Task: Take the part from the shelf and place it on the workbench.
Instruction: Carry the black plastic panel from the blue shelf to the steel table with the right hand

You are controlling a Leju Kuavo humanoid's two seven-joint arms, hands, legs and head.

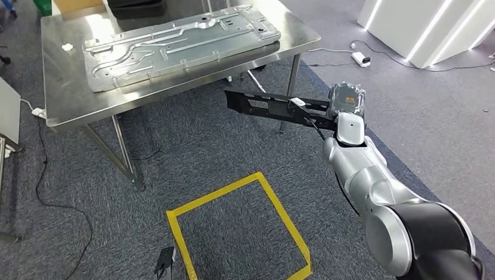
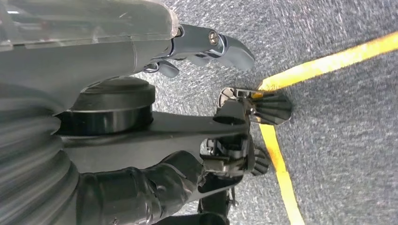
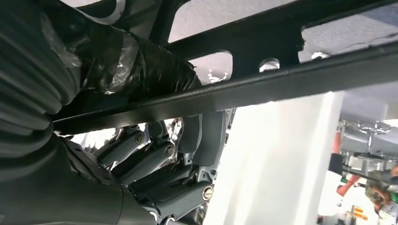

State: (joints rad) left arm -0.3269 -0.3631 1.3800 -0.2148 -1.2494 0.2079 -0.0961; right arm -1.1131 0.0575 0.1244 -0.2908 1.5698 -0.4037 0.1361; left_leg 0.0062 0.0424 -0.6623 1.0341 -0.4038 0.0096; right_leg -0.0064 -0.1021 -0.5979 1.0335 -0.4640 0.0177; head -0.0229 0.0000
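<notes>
The part (image 1: 274, 108), a flat black bracket with cut-outs, is sticking out level from the right hand (image 1: 344, 105), whose fingers (image 3: 155, 159) are clenching round one end, likely so the long free end can reach over the counter (image 1: 64, 111) first. That end is hanging just short of the counter's near edge, above the carpet. Beyond the fingers a large silver panel (image 1: 181, 44) is lying across most of the counter, leaving bare strips beside it. The left hand (image 2: 206, 47) is hanging over the floor tape (image 2: 277, 159), grasping nothing, fingers loosely apart.

Steel panel (image 1: 181, 46) covering workbench (image 1: 64, 111)
</notes>
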